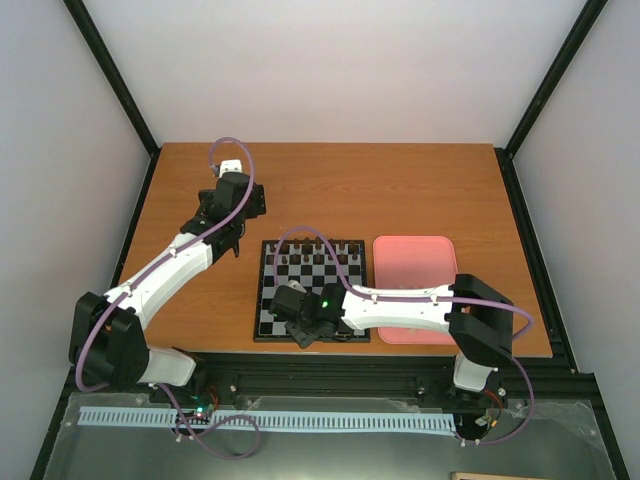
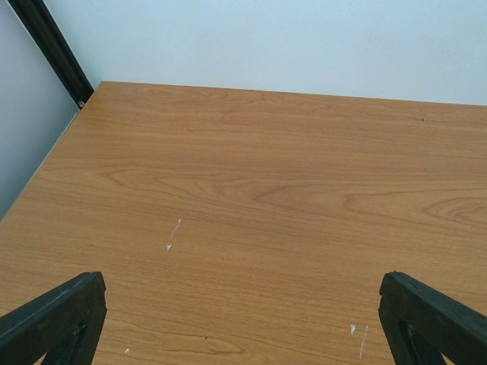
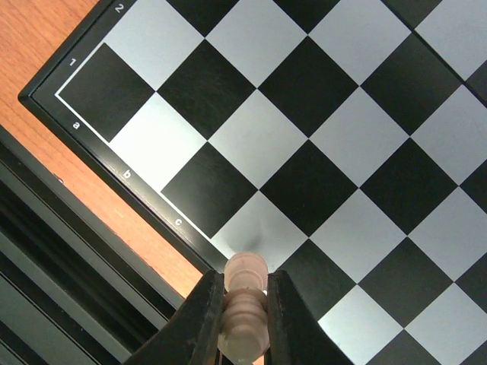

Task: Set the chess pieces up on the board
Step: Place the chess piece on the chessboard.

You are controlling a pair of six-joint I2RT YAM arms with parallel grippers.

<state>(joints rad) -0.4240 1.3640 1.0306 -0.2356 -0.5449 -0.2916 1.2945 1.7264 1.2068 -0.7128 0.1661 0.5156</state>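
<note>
The right gripper (image 3: pixel 245 285) is closed on one pale chess piece (image 3: pixel 246 268). It clamps the piece by the body between both fingers, and the base projects just past the fingertips. This grip leaves the piece's end free, which in my judgement suits setting it down without the fingers fouling a square. The piece hangs over the near edge of the board (image 3: pixel 259 137), by the first row and just past the file marked c, which suggests a back-row placement. A faint shadow lies on the white square ahead of it, but whether the piece touches the board cannot be told. The left gripper (image 2: pixel 240 285) stands wide open with nothing between its fingers. It is over bare bench (image 2: pixel 266 190), well apart from the board on the left, and I judge it parked clear of the working arm.

Counts:
- **Pale pieces:** one in view, the one held, and none on the squares the right wrist view shows.
- **Dark pieces (image 1: pixel 318 252):** they stand along the far rows of the board, too small to count reliably.
- **Board:** one.
- **Pink tray (image 1: pixel 415 285):** one, just beside the board's right edge, with no pieces made out on it at this size.
- **Arms:** two.
</note>
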